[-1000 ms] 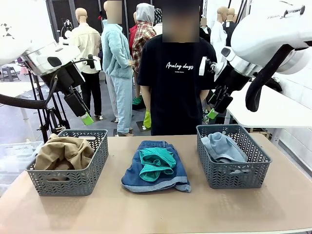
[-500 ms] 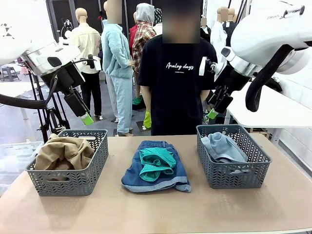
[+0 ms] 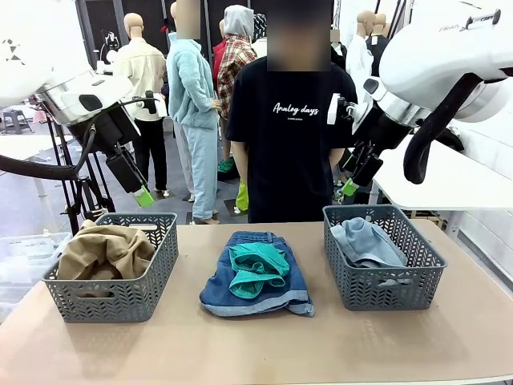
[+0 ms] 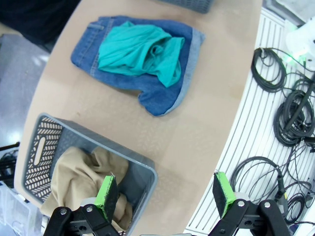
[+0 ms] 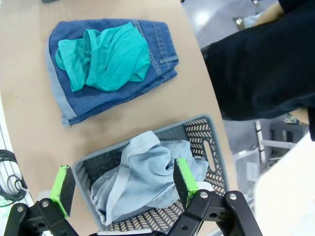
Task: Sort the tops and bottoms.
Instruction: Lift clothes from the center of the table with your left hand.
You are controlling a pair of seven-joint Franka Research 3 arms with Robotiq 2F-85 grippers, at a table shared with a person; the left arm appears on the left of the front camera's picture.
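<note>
Because the teal top (image 3: pixel 255 269) lies on the denim shorts (image 3: pixel 264 301) at centre frame, I could pinch both layers together; left gripper (image 4: pixel 165 194) and right gripper (image 5: pixel 123 186) hang wide open, empty.

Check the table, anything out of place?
Yes: the teal top lies crumpled on the dark denim shorts mid-table, outside both baskets, a top stacked on a bottom. The tan top in the left basket and pale denim in the right basket look sorted. Nothing spilled or damaged.
</note>
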